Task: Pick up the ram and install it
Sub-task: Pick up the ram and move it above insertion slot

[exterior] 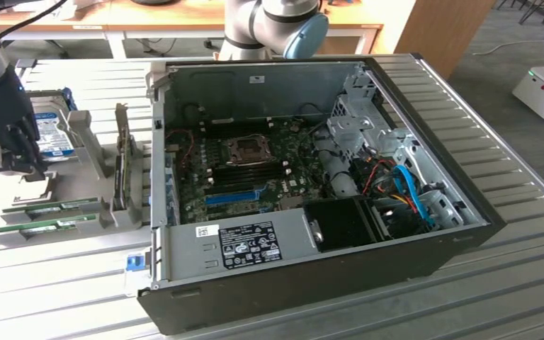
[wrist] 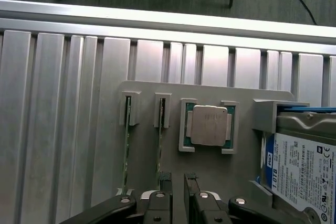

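Two green ram sticks stand on edge in a grey holder (exterior: 26, 237) at the exterior view's left: one ram stick (exterior: 62, 207) behind, the other (exterior: 45, 228) in front. In the wrist view they show as thin edges, one ram stick (wrist: 160, 145) beside the other (wrist: 127, 145). My dark gripper (exterior: 14, 168) hangs above the holder, between the hard drive and the sticks. Its fingertips (wrist: 165, 178) stand a little apart and the gripper (wrist: 177, 179) is open with nothing between them, close beside the nearer stick.
A silver processor (wrist: 210, 124) sits in the holder beside the sticks, and a blue-labelled hard drive (wrist: 307, 169) stands at its end. An open black computer case (exterior: 300, 283) with its motherboard (exterior: 253, 166) lies to the exterior view's right on a ribbed metal table (exterior: 54, 297).
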